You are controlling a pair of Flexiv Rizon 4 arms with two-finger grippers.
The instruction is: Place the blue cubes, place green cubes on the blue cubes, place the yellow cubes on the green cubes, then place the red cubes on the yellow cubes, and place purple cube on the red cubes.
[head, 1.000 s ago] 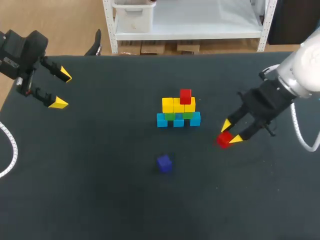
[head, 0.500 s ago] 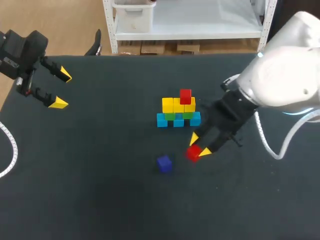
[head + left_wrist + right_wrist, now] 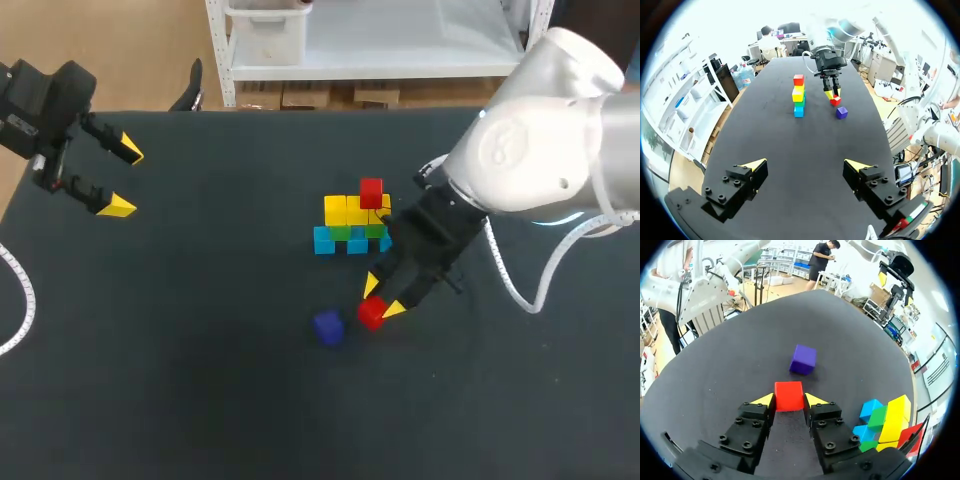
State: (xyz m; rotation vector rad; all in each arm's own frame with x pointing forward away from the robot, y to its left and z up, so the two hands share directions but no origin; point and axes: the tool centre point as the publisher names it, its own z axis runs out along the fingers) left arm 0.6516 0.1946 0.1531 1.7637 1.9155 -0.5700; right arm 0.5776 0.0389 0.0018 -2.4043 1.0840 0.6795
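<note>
right gripper [image 3: 381, 298] is clamped on a red cube [image 3: 371, 313], both yellow tips against its sides. it's low at the black matte table [image 3: 200, 380], can't tell if the cube touches it. this is just near-right of the stack. purple cube [image 3: 328, 326] sits loose just left of the held one, small gap.

stack mid table: blue cubes [image 3: 324, 240] in the bottom row, green cubes [image 3: 340, 233] on them, yellow cubes [image 3: 347, 210] above, second red cube [image 3: 371, 192] on top toward the right. right arm [image 3: 530, 150] has its dark wrist over the stack's right end, so the rightmost blue cube is partly hidden. cubes are plain, smooth, square-edged.

left gripper [image 3: 123, 179] is at the far left edge, fingers spread wide, nothing in them, well apart from the cubes.
</note>
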